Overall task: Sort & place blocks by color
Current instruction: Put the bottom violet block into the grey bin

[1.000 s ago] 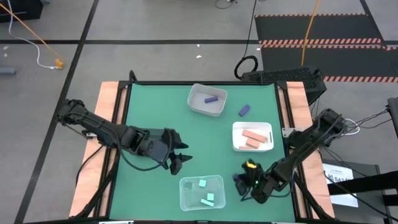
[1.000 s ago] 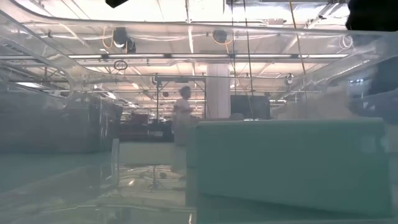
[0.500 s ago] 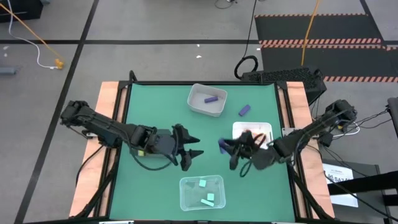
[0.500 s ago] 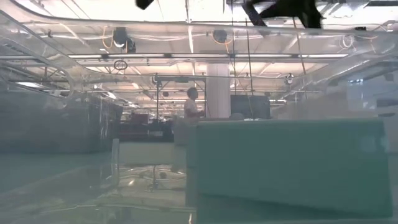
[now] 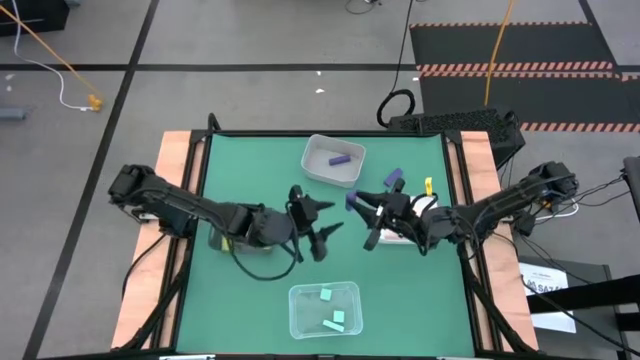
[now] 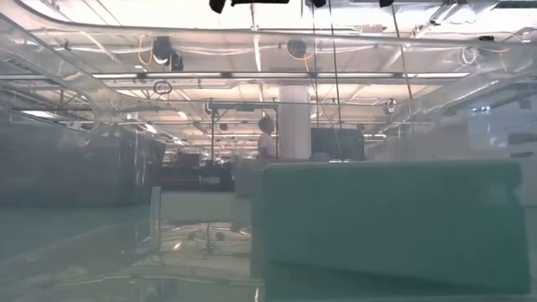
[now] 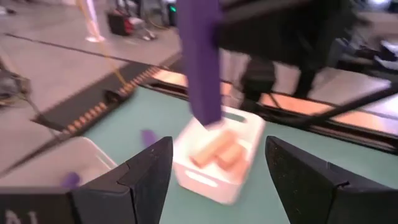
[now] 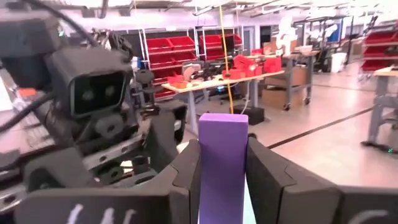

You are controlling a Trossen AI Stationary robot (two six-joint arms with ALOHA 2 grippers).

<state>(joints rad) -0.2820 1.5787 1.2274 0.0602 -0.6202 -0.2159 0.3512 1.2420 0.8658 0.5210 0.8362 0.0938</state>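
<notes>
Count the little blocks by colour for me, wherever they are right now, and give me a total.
Purple blocks: 3 (one in the grey tray, one on the table, one in the right gripper)
Salmon-pink blocks: 3, in the white tray
Mint-green blocks: 3, in the clear tray
Total: 9, plus at least one yellow block in the tray under the left arm

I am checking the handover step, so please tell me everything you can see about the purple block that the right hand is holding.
The purple block is a plain matte bar with flat faces and sharp edges. It stands upright, clamped between the two dark fingers of the right hand, with its top end sticking out free. It is held in the air above the green table, directly in front of the open left hand, which does not touch it.
</notes>
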